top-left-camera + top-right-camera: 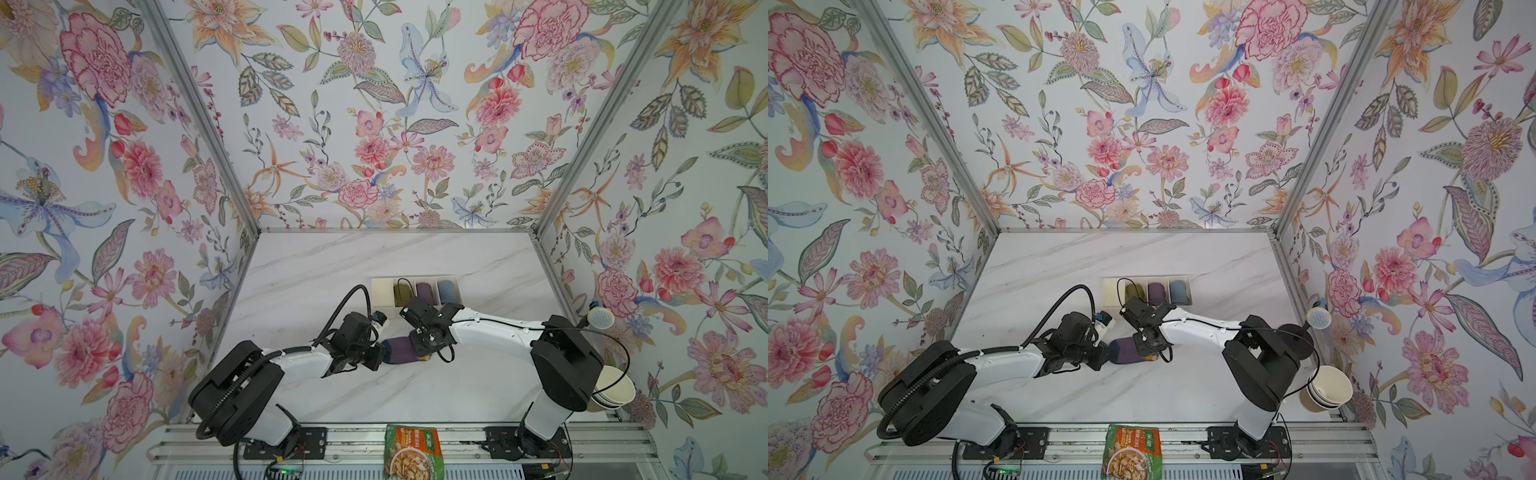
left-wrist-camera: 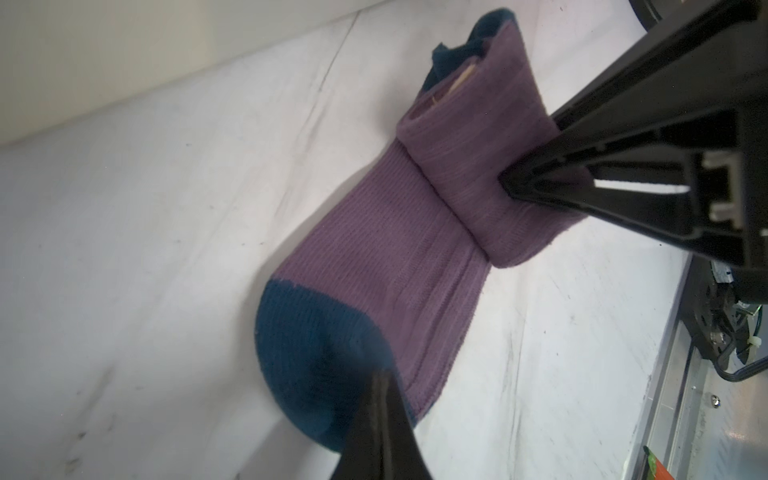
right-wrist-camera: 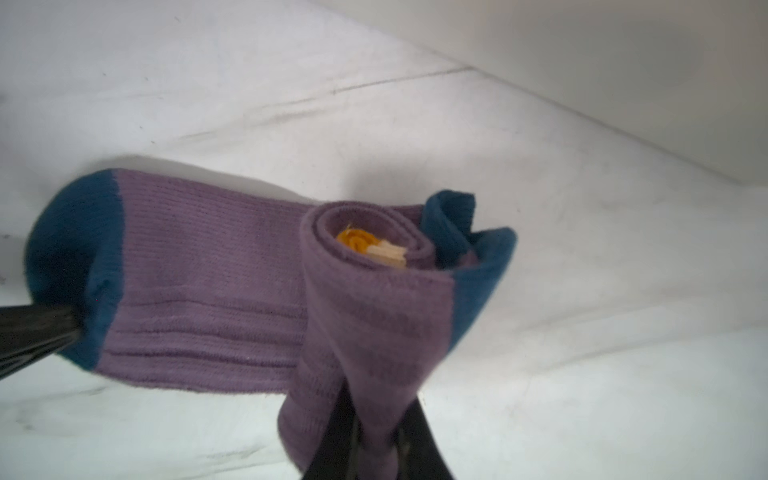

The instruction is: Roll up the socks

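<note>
1. Table (image 1: 324,266): white marble-pattern surface. Both arms reach in from the near edge and meet at its centre.

2. Tray (image 1: 380,279): sits far of centre, just beyond the right arm's wrist. It holds olive, purple and blue bundles. None of these belongs to the current operation.

3. Socks (image 1: 398,350): lie on the table at centre, near of the tray and directly between the two claws. In both top views the long axis runs left to right. The left part lies flat and ends in the navy toe (image 2: 316,353). The right part is wound into a roll (image 3: 365,291) with the yellow cuff (image 3: 357,241) at its core. A navy heel flap (image 3: 478,270) stands out beside the roll.

4. Right claw (image 3: 376,424): closed on the roll, with purple fabric pinched between its fingers.

5. Left claw (image 2: 380,378): fully closed, tips down on the toe. The views do not show whether any fabric is caught between the tips.

6. Governing relation: the unrolled length lies to the left of the right claw, along the long axis and toward the left claw. The right arm holds the roll and is judged the working arm. The left arm is judged the anchor. Rolling appears roughly half complete. The next turn should carry the roll leftward over the flat part.
</note>
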`<action>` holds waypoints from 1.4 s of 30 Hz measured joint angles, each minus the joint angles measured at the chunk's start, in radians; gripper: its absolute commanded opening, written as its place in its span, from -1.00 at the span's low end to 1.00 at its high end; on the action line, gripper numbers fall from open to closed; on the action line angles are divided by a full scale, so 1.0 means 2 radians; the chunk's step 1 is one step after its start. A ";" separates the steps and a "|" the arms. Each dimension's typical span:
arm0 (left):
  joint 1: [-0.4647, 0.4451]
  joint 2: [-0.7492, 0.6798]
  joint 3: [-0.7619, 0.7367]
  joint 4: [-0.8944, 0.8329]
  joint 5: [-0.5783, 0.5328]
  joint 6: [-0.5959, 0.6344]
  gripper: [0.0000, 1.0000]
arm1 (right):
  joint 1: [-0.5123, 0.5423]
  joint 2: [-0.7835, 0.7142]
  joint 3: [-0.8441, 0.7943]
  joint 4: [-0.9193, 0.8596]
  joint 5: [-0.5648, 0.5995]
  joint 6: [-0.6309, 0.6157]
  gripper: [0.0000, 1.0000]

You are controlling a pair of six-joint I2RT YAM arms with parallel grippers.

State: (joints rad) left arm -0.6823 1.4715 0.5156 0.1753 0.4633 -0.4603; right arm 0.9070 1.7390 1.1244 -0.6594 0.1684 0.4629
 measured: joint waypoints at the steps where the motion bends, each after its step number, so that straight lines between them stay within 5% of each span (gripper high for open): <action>1: 0.002 0.000 0.000 0.000 0.000 0.000 -0.90 | 0.004 0.005 0.006 -0.006 0.007 0.000 -0.74; 13: 0.044 -0.038 -0.019 -0.009 -0.013 0.002 -0.85 | 0.035 0.045 0.052 -0.050 0.060 -0.002 -0.49; 42: 0.044 0.015 -0.041 0.067 0.016 -0.001 -0.87 | 0.070 0.062 0.086 -0.067 0.070 -0.004 -0.07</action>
State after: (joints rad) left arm -0.5945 1.5017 0.4343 0.3088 0.4946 -0.4614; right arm 1.0462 1.8626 1.2972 -0.7929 0.3077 0.4553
